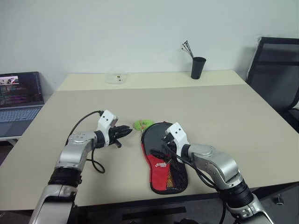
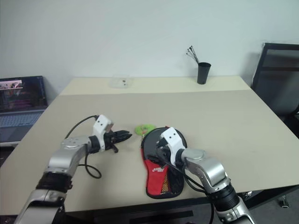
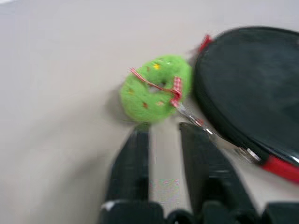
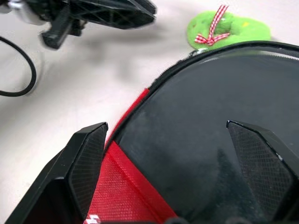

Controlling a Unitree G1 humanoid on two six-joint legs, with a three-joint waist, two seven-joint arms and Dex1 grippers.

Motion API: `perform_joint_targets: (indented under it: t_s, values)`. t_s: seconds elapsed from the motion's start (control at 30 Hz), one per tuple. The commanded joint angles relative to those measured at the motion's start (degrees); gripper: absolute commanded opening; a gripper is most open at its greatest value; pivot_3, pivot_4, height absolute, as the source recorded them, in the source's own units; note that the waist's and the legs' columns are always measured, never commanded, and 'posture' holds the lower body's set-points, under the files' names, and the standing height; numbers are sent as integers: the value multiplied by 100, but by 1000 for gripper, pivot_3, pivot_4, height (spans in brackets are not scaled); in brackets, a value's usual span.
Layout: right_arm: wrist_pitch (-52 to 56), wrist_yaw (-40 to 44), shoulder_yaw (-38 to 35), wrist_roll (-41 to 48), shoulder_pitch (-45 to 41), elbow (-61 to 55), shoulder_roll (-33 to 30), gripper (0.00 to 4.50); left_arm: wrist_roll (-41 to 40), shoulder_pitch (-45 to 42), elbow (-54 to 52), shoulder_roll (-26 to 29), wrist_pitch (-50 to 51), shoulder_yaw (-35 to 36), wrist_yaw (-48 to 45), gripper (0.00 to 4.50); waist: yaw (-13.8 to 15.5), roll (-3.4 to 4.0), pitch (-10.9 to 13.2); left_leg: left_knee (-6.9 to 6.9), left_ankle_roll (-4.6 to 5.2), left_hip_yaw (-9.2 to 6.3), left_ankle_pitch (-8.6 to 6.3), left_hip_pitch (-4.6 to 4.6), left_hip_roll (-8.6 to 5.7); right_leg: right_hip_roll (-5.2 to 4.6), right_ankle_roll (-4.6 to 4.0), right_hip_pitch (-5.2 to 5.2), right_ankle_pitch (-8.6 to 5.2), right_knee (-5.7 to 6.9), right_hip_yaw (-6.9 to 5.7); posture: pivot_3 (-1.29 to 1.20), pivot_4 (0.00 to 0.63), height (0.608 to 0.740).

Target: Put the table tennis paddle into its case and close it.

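two grippers: left gripper slightly parted near green charm; right gripper wide open over case.

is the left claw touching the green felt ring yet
Apart. In the left eye view, bare table shows between the left claw and the green felt ring, which lies beside the case.

Black-and-red case, green charm
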Motion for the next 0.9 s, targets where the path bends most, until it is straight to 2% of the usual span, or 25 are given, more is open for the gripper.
perform_joint_targets:
  t_s: [0.03, 0.2, 0.23, 0.27, 0.5, 0.77, 0.87, 0.9]
  values:
    - [-138, 38, 32, -52, -105, -74, 65, 4500, 220, -557, 693, -93, -374, -11, 63, 2280, -5, -1, 0, 2, 0, -1, 0, 0, 0, 0, 1, 0, 1, 2, 1, 0, 150, 740]
    - [-147, 24, 15, -116, -81, -61, 115, 4500, 507, -1266, 1858, -352, -725, -94, 84, 3920, -22, -2, 0, 7, 0, -1, 0, 0, -2, 2, 2, 0, 1, 7, 1, 0, 150, 740]
    - [-149, 21, 14, -124, -78, -57, 122, 4500, 569, -1391, 2080, -410, -826, -97, 154, 4378, -21, -2, 0, 7, 0, 0, 0, 0, -2, 2, 2, 0, 1, 6, 1, 0, 150, 740]
    - [-148, 20, 12, -129, -75, -57, 127, 4500, 639, -1503, 2288, -458, -939, -100, 239, 4453, -18, -3, 0, 7, 0, 0, 0, 0, -2, 2, 2, 0, 1, 6, 0, 0, 150, 740]
    - [-161, -5, -2, -174, -75, -36, 183, 4500, 910, -2069, 3413, -704, -1295, -120, 260, 4453, -23, -5, 1, 8, 0, 5, 0, -3, -3, 3, 2, -1, 1, 6, -3, 0, 150, 740]
    - [-158, -41, -7, -224, -64, -41, 245, 4500, 1197, -2301, 4080, -921, -1350, -169, 222, 4453, -20, -5, 1, 10, 0, 5, 0, -3, -4, 3, 2, -1, 1, 6, -5, 0, 150, 740]
    - [-144, -50, -11, -244, -51, -56, 256, 4500, 1264, -2328, 4163, -997, -1356, -168, 225, 3877, -17, -6, 1, 11, 0, 6, 0, -3, -4, 2, 2, 0, 1, 7, -6, 0, 150, 740]
    - [-137, -53, -15, -254, -46, -62, 262, 4500, 1283, -2330, 4178, -1016, -1366, -171, 212, 3548, -17, -6, 0, 12, 0, 6, 0, -3, -4, 2, 2, 0, 1, 8, -6, 0, 150, 740]
